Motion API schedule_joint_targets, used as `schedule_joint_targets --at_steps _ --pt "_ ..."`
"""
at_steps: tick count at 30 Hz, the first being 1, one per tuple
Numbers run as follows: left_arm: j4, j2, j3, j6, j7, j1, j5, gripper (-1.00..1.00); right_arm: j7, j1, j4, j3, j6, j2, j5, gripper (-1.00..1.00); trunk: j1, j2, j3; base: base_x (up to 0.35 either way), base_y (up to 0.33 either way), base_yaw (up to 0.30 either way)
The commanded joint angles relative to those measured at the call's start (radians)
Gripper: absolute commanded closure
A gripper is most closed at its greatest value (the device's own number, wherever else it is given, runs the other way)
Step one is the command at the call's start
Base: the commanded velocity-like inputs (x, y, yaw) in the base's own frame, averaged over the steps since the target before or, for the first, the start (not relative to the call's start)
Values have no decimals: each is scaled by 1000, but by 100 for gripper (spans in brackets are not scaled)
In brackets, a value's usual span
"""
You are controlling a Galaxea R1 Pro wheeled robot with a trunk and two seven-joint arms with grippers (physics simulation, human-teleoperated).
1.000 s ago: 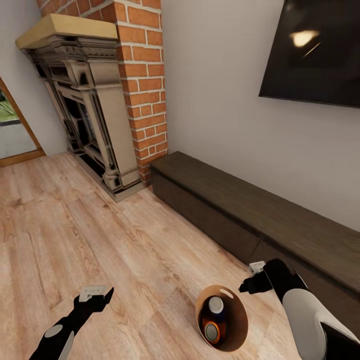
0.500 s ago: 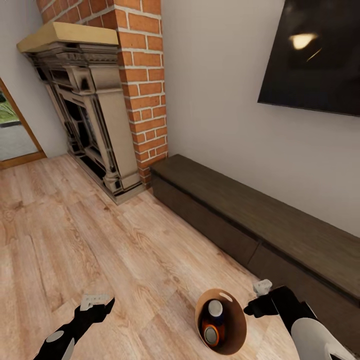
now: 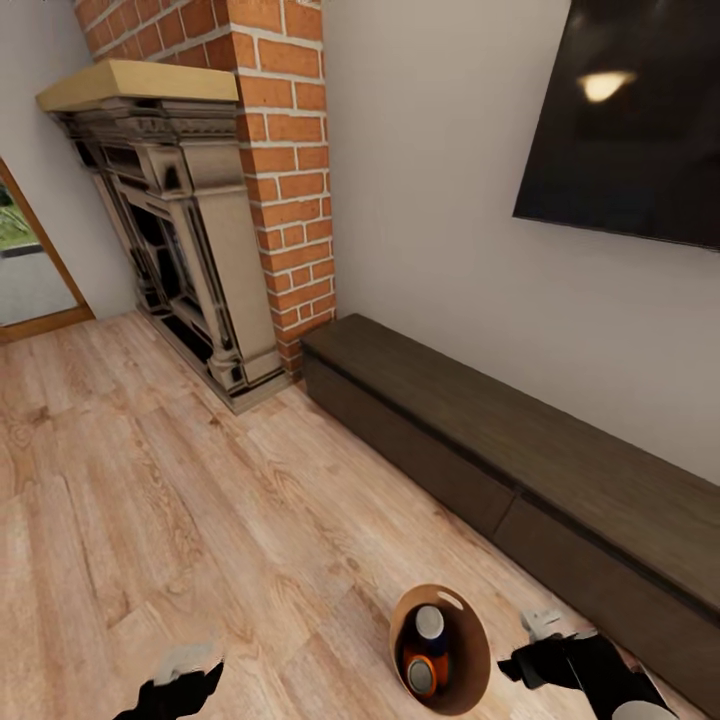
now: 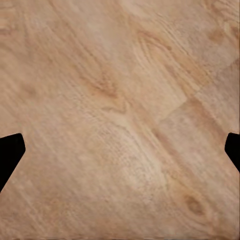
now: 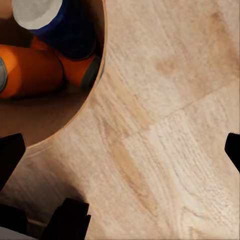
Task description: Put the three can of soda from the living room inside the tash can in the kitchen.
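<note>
Orange soda cans (image 3: 424,668) lie inside the tan trash can (image 3: 476,640) on the living-room wood floor (image 3: 200,480), with the empty, spread right tool (image 3: 532,655) at its 3 o'clock and the left tool (image 3: 185,675), also spread and empty, at 9; a careless lift risks tipping it.

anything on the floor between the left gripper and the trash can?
No: in the head view, bare wood-plank floor separates the left gripper from the trash can.

Matt wood-plank floor (image 3: 200,500), glossy TV (image 3: 630,120), brick fireplace (image 3: 285,150)
</note>
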Motion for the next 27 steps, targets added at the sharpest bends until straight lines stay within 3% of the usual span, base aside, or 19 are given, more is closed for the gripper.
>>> schedule_joint_targets --at_steps 1,7,12,15,17,18,22,27 --pt "15 1 0 -8 3 0 0 -100 0 8 0 -13 -15 0 0 -100 -4 7 3 0 0 0" --pt "114 4 2 -52 13 0 0 -100 1 61 0 -71 -110 -7 0 -100 -27 49 22 0 0 0" --pt "179 6 3 -110 15 1 1 -100 1 100 0 -86 -141 -17 0 -100 -46 84 38 0 0 0" --pt "246 12 3 -188 18 3 0 -100 1 150 0 -92 -181 -23 -9 -100 -58 105 47 0 0 0" --pt "279 17 3 -220 19 8 1 -100 0 177 1 -94 -205 -24 -20 -100 -65 119 53 0 0 0" --pt "309 21 3 -261 20 26 1 -100 0 218 3 -95 -247 -25 -44 -100 -69 126 57 0 0 0" --pt "328 23 2 -313 21 59 1 -100 -11 267 10 -96 -336 -27 -78 -100 -84 154 69 0 0 0" --pt "338 24 4 -370 22 102 3 -100 -80 330 34 -96 -444 -26 -100 -100 -104 189 85 0 0 0"
